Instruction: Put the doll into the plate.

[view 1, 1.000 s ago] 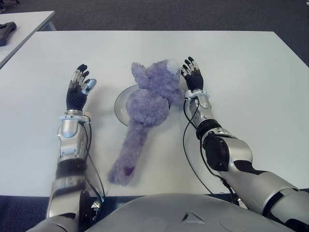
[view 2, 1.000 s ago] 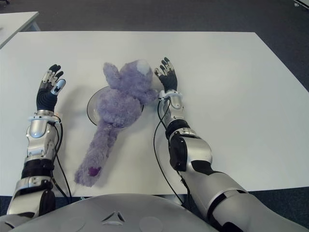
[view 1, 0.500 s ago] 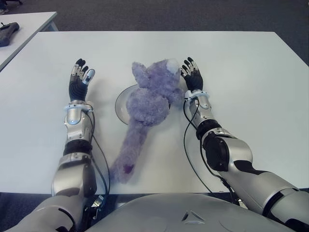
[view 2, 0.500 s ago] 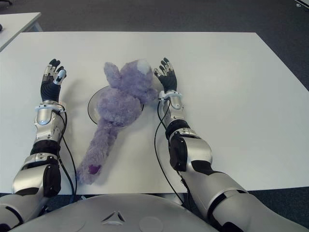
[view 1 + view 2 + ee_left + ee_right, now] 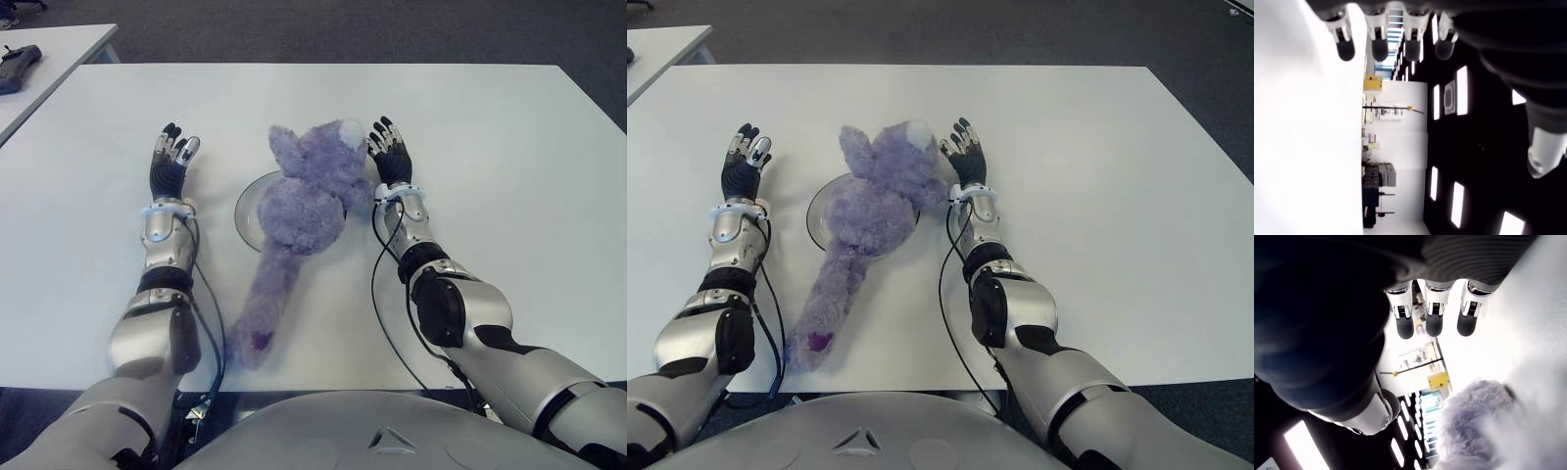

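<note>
- Left eye view: I am holding my left hand (image 5: 171, 164) out over the table (image 5: 509, 147), to the left of the plate (image 5: 249, 211), fingers straight and loosely spread, gripping nothing. The doll (image 5: 299, 211) is lying with its round body on the plate, its head reaching past the far rim and its long tail trailing off toward me across the table.
- Right eye view: I am keeping my right hand (image 5: 966, 157) just beside the doll's head on its right side, palm turned toward it, fingers extended and holding nothing. I am judging the task mostly done: the body is sitting on the plate, though the tail is hanging well outside.
- Left wrist view: my fingertips (image 5: 1379, 48) are pointing out straight, nothing between them.
- Right wrist view: my fingers (image 5: 1433, 316) are standing open, with the doll's fur (image 5: 1484, 421) close by; I cannot tell whether it is touching.
</note>
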